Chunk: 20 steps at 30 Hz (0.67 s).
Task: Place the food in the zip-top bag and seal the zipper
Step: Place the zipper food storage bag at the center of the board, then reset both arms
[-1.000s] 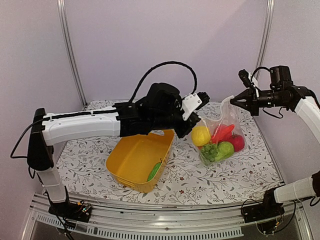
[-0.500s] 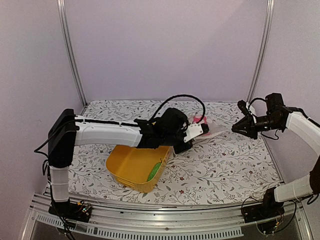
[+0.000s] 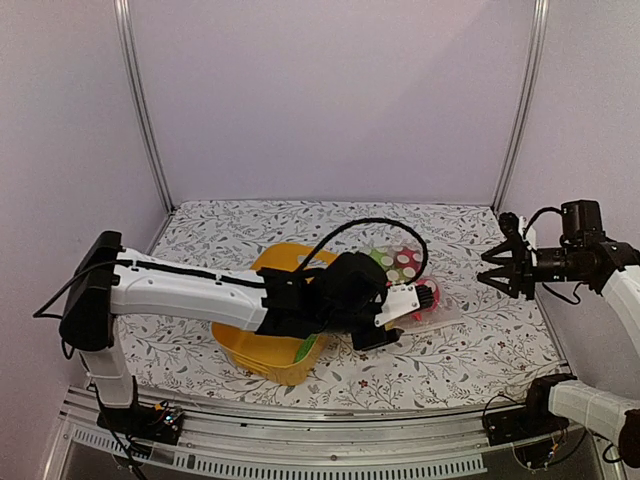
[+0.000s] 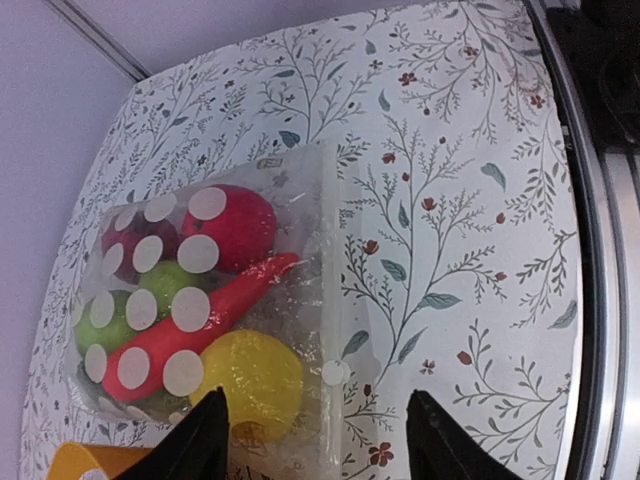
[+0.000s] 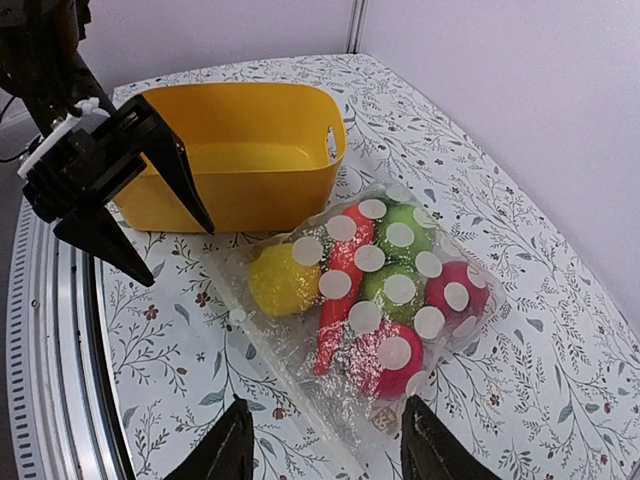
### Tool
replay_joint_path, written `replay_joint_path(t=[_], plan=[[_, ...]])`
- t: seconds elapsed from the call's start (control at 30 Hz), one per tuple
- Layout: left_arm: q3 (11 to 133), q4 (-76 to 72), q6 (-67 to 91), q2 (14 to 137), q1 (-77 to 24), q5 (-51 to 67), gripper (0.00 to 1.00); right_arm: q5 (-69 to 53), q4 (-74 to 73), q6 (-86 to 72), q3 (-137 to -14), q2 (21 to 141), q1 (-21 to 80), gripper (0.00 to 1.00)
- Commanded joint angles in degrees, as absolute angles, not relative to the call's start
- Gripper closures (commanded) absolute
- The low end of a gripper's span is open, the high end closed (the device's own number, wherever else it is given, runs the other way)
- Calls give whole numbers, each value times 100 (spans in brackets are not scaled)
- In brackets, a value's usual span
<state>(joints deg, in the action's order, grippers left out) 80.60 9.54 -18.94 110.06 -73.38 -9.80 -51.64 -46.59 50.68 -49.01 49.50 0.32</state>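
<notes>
The clear polka-dotted zip-top bag [image 5: 370, 290] lies flat on the floral table [image 3: 480, 340] at 3 o'clock of the yellow plastic basket [image 5: 240, 190], red, yellow and green toy food [image 5: 280, 285] inside. The left claw [image 4: 320, 440] hangs open over its zipper [image 4: 328, 300] edge, empty; the right claw [image 3: 497, 268], well apart at 3 o'clock, is open too. A green piece [image 3: 304, 349] shows in the basket; whether the zipper is sealed I cannot tell.
</notes>
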Motion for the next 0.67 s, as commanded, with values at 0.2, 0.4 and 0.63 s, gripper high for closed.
replay_joint_path(t=[0.2, 0.4, 0.63], plan=[[8058, 1031, -496, 9516, -6781, -3136, 23, -3764, -2848, 1875, -5767, 5192, 44, 5], [7286, 1137, -27, 8326, -6109, -3523, 5, -2279, -1902, 525, -5681, 4737, 43, 1], [6417, 951, 930, 7356, -4936, -3149, 0, -2063, -1651, 273, -5389, 4492, 43, 1]])
